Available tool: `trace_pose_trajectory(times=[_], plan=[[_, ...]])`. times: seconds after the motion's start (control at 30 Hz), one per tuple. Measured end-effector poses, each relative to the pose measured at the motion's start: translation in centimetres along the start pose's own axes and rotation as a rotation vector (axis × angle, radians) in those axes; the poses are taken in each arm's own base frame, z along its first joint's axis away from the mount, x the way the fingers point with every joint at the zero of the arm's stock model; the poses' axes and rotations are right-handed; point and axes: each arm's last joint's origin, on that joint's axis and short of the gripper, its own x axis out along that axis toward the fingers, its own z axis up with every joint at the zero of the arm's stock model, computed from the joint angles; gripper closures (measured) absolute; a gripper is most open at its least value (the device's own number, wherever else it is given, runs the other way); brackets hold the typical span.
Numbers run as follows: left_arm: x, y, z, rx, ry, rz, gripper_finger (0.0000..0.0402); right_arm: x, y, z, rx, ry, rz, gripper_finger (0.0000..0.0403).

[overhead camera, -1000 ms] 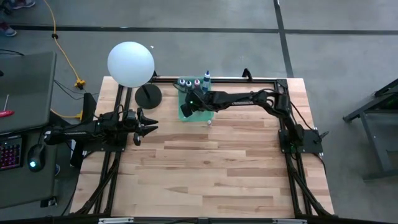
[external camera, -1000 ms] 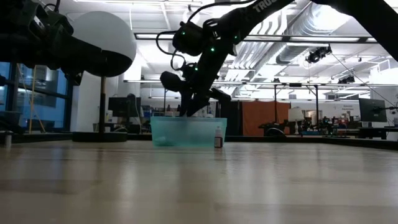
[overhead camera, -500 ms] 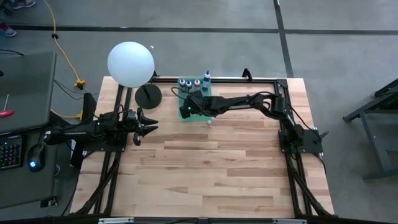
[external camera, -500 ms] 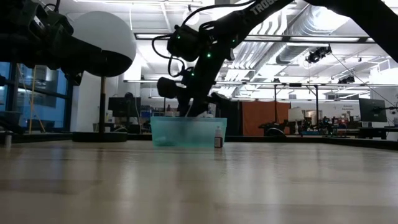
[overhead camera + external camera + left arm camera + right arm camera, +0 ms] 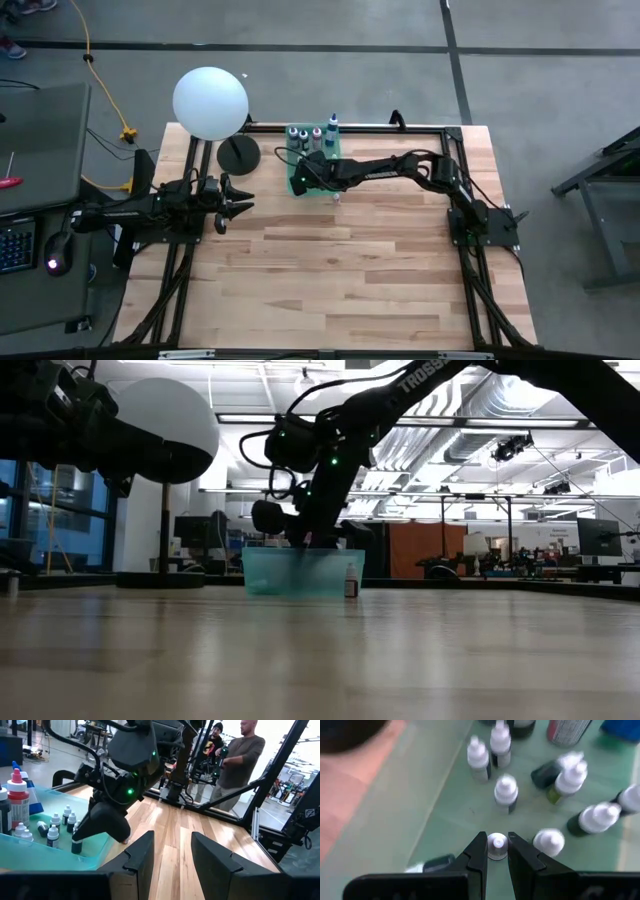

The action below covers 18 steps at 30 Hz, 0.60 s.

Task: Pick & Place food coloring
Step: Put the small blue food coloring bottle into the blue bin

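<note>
The right gripper [image 5: 496, 851] clasps the white cap of a tiny upright food-colouring bottle [image 5: 497, 845] inside the translucent green tray [image 5: 297, 180]. More white-capped bottles [image 5: 505, 790] crowd toward twelve o'clock beyond its fingertips. At the worktop's nine o'clock edge, the left gripper [image 5: 172, 851] waits part-open and empty.

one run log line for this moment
left gripper: idle, fingers open, left table side | right gripper: down in green tray, fingers shut on small white-capped bottle | one bottle on table beside tray

bottles in right wrist view: roughly 9 small white-capped ones [image 5: 506, 789] | bigger bottles along tray's far edge: 4 [image 5: 331, 127] | green tray: 1 [image 5: 270, 571] | lone bottle outside tray: 1 [image 5: 350, 581] | ball lamp: 1 [image 5: 210, 102] | arms: 2 | people behind: 2 [image 5: 239, 755]
</note>
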Motion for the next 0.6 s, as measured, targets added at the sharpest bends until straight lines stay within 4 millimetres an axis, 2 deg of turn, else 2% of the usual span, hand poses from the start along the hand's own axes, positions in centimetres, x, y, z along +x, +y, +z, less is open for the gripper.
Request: trace_pose_trajectory(times=[0.4,0.6], plan=[[0.00,0.00,0.00,0.000,0.000,0.000,0.0273,-0.07,0.08,-0.61,-0.051,0.025,-0.016,0.0354],[0.00,0.00,0.00,0.000,0.000,0.000,0.0273,0.02,0.10,-0.66,-0.079,0.043,0.002,0.0312]])
